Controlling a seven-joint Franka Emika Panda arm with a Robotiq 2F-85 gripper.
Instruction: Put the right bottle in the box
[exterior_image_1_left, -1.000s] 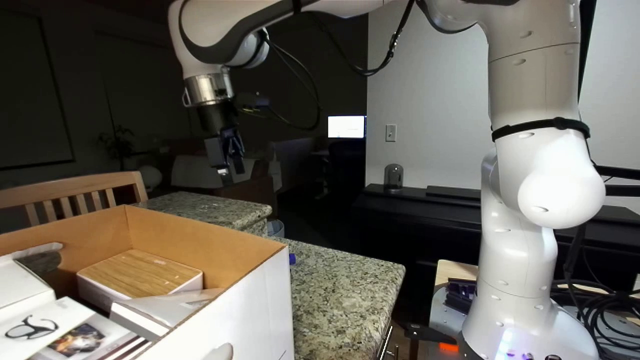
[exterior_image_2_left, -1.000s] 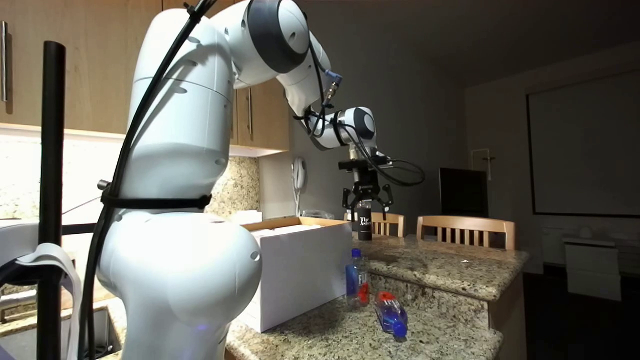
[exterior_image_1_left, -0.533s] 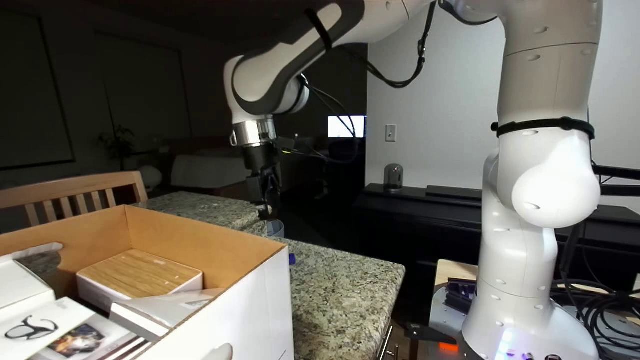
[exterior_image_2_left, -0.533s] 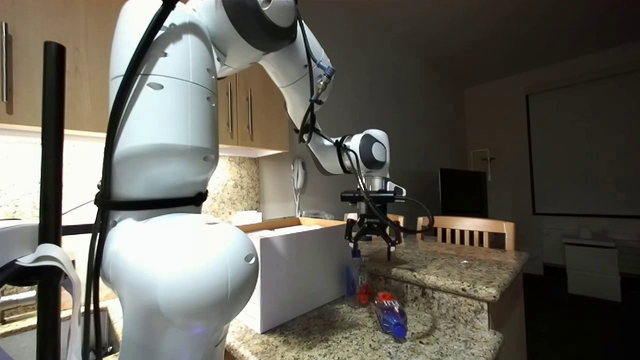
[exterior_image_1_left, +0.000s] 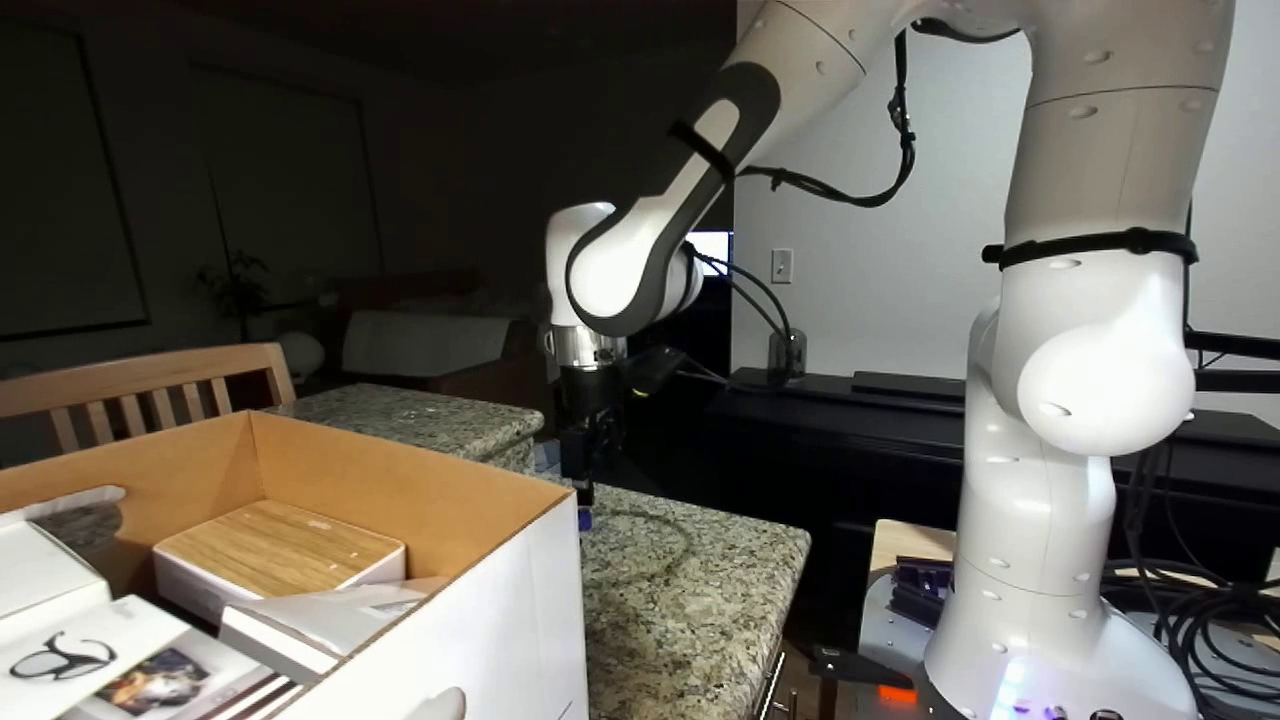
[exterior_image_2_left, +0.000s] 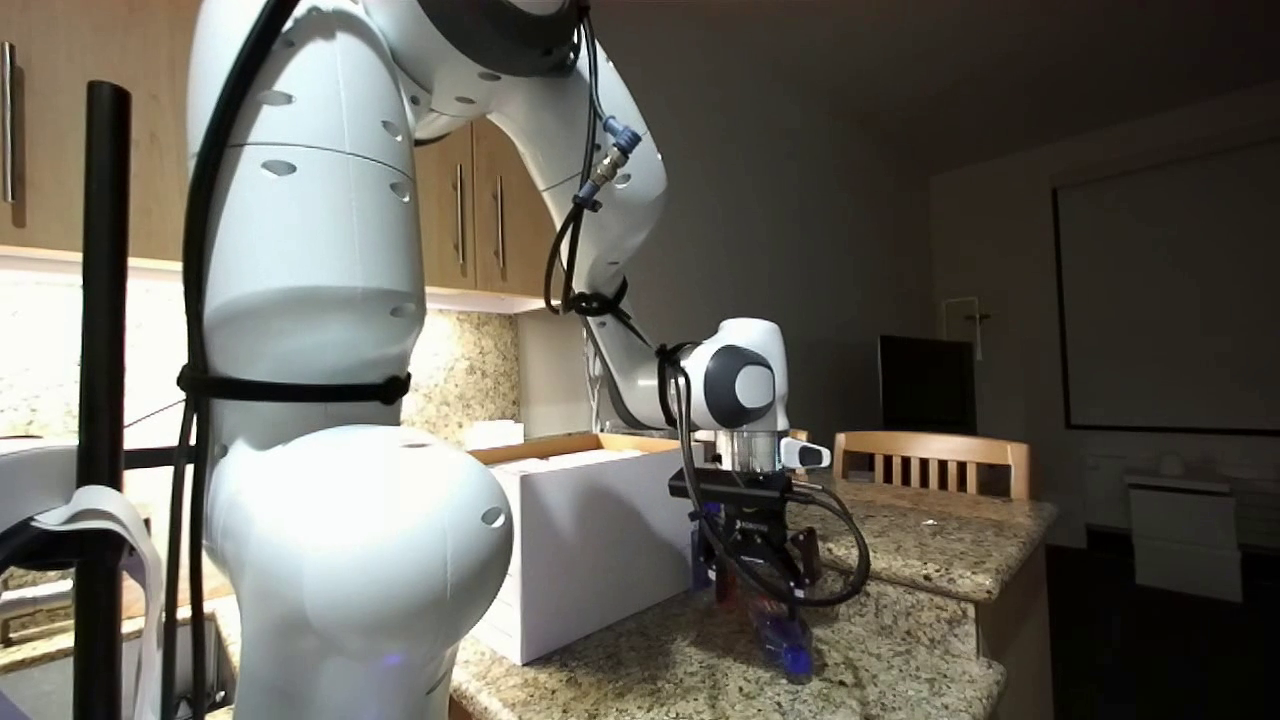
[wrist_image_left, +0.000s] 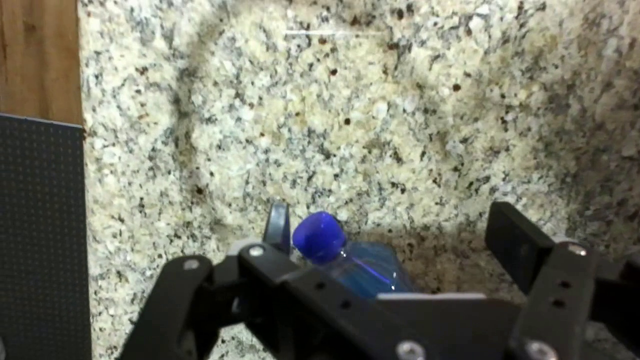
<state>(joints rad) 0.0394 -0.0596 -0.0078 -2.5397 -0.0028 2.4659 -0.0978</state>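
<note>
The right bottle (exterior_image_2_left: 783, 640) lies on its side on the granite counter in an exterior view, its blue cap toward that camera. My gripper (exterior_image_2_left: 757, 590) is low over it, hiding its reddish end. Between my open jaws in the wrist view, the blue cap (wrist_image_left: 320, 237) sits close to the left finger (wrist_image_left: 277, 225); whether they touch I cannot tell. Wide room separates the bottle from the right finger (wrist_image_left: 517, 245). Much of its body is behind the gripper (wrist_image_left: 396, 225). The white box (exterior_image_2_left: 600, 550) stands beside the gripper, brown inside (exterior_image_1_left: 390, 490).
Another bottle (exterior_image_2_left: 698, 560) stands upright against the box, partly behind my gripper. A raised granite ledge (exterior_image_2_left: 930, 530) rises just behind. Inside the box are a wood-topped carton (exterior_image_1_left: 280, 545) and flat white packages. A blue cap (exterior_image_1_left: 585, 518) peeks past the box edge.
The arm has come down steadily, shifting right in an exterior view, from high above the counter to the lying bottle. The jaws stay open. Bottles and box have not moved.
</note>
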